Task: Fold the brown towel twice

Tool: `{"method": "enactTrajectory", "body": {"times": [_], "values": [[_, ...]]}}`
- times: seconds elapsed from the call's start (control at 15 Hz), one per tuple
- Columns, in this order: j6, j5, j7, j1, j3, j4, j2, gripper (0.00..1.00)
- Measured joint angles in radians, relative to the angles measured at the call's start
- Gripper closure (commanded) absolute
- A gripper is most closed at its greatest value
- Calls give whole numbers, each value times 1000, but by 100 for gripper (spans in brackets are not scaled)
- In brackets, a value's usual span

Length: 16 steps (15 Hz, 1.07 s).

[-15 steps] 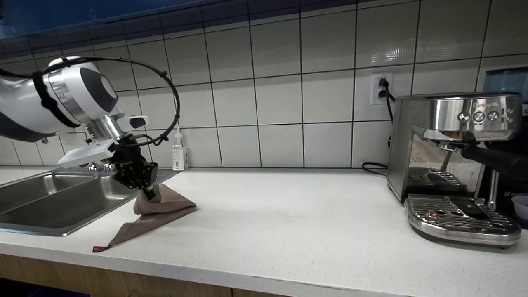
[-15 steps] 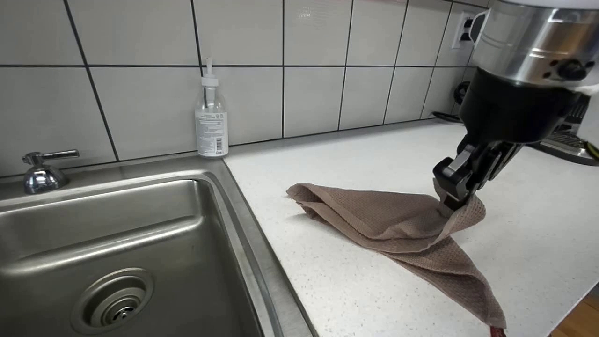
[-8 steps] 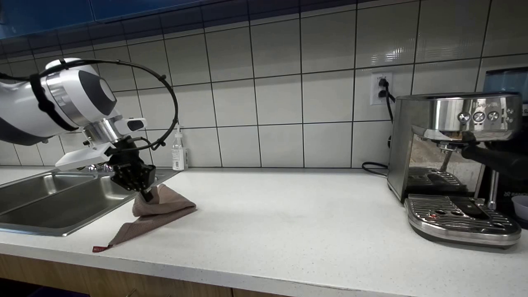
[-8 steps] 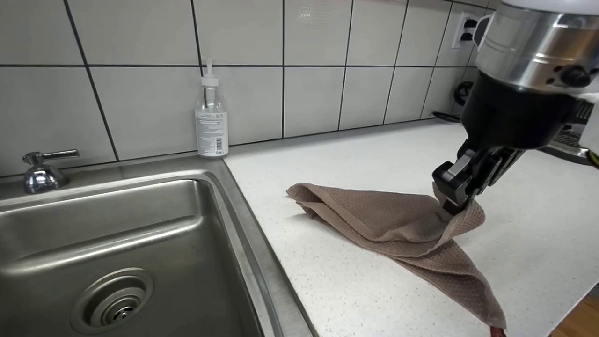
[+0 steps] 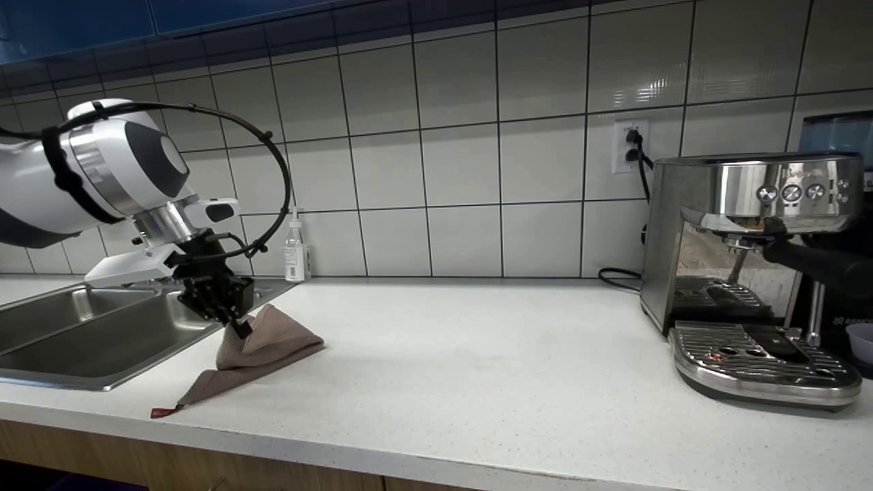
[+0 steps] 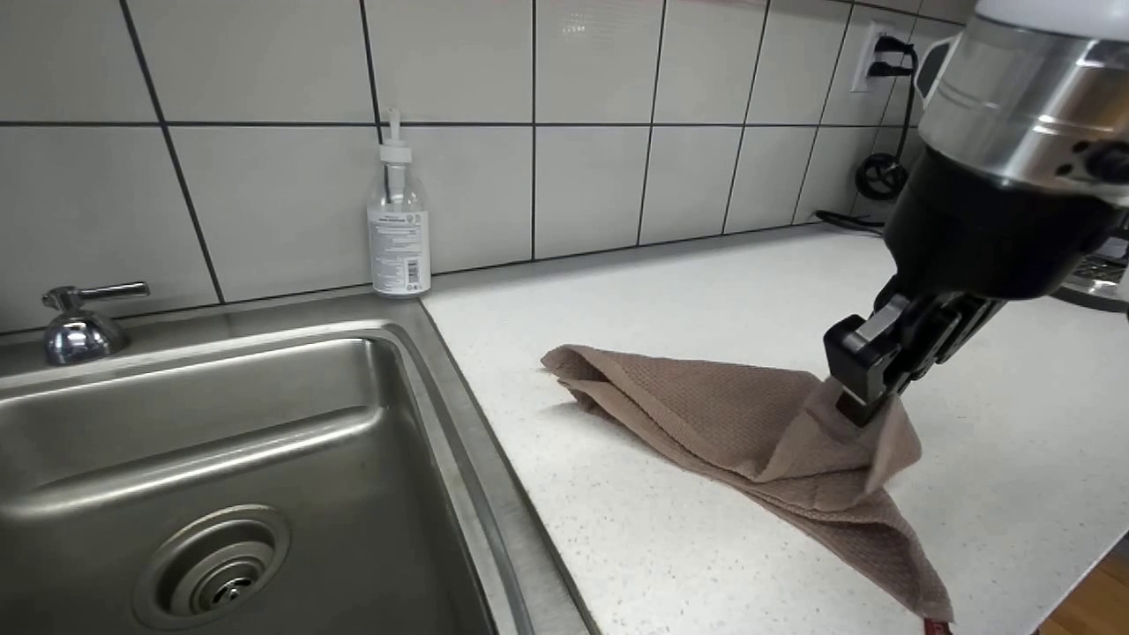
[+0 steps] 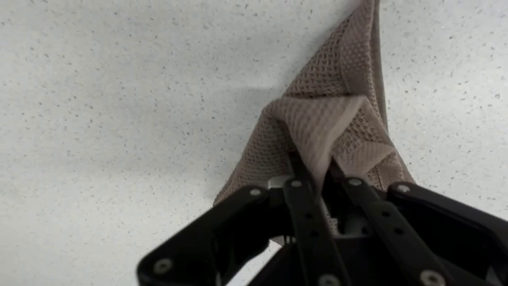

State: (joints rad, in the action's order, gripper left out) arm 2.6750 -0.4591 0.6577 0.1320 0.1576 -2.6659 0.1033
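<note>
The brown towel (image 5: 279, 341) lies bunched and partly folded over itself on the counter. It also shows in an exterior view (image 6: 697, 397) and in the wrist view (image 7: 329, 79). One corner with a red tag (image 5: 164, 412) points to the counter's front edge. My gripper (image 5: 242, 330) is low over the towel, tilted, with its fingertips in the cloth. In the wrist view my gripper (image 7: 315, 169) has its fingers close together with a fold of towel pinched between them. The fingertips are partly hidden by the cloth.
A steel sink (image 6: 423, 423) lies beside the towel. A pump bottle (image 6: 399, 238) stands at the sink's back corner by the tiled wall. A coffee machine (image 5: 750, 252) stands at the far end of the counter (image 5: 477, 382). The front edge is near the tag.
My gripper has moved slightly down, with the fold still between its fingers. The rest of the towel has stayed almost in place.
</note>
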Motion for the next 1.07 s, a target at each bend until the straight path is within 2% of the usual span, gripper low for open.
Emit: {"method": "enactTrajectory", "body": {"times": [0.4, 0.47, 1.07], "values": [[0, 0, 0, -8, 0, -1, 21, 7], [0, 1, 0, -9, 0, -1, 26, 2], [-2, 28, 0, -13, 2, 2, 72, 0]]}}
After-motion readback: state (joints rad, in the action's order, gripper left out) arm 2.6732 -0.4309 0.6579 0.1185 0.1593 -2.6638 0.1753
